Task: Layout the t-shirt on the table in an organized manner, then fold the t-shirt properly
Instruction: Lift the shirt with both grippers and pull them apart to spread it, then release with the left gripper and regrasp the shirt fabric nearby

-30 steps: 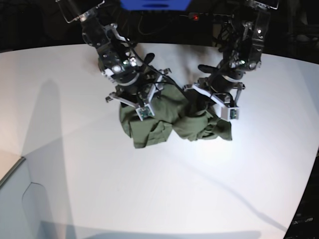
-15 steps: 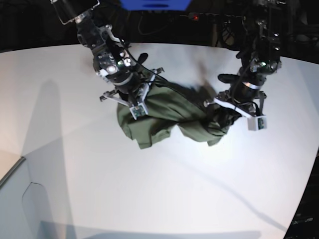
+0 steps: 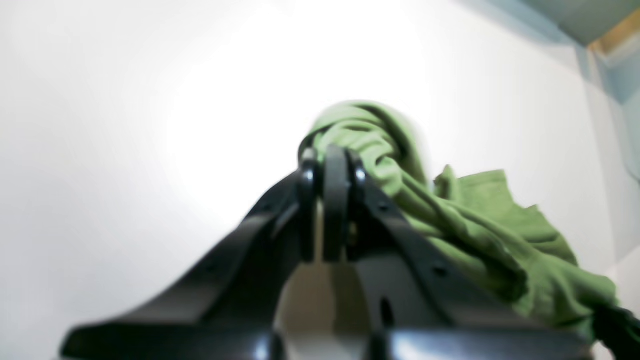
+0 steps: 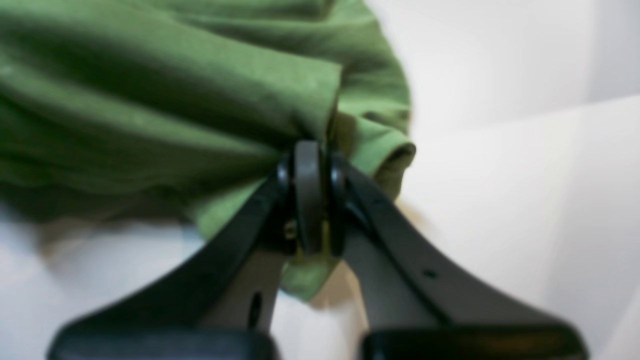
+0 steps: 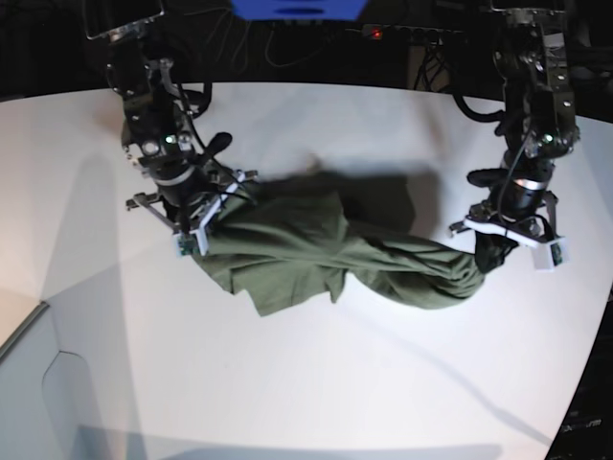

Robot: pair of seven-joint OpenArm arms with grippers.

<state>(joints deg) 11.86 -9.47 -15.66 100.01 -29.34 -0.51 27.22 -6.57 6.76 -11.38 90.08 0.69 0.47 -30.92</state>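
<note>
The t-shirt (image 5: 326,251) is plain olive green, the table (image 5: 287,383) matte white, both hands black.

The black left gripper (image 3: 330,165) pinches a bunched fold of the olive-green cotton t-shirt (image 3: 475,225), cloth trailing rightward in creases over the smooth white tabletop (image 3: 125,125).

Matt cloth t-shirt (image 5: 316,244), smooth table (image 5: 306,383)
</note>
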